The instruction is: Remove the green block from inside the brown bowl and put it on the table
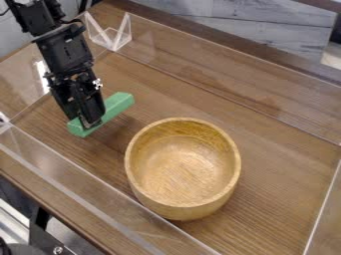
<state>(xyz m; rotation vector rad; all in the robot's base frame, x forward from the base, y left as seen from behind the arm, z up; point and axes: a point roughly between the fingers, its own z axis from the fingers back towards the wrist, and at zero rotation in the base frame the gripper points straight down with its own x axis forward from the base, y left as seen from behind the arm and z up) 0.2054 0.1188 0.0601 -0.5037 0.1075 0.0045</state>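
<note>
Wooden, empty, nearest: brown bowl [182, 167], with bare table [273, 110] around it. Farther off at ten o'clock from bowl: green block [104, 112], already out, pinched at its near-left end by pressed-together gripper [86, 118], long axis running toward two o'clock, low over or touching tabletop; hard to tell which. No brands, labels or legible writing anywhere.
</note>
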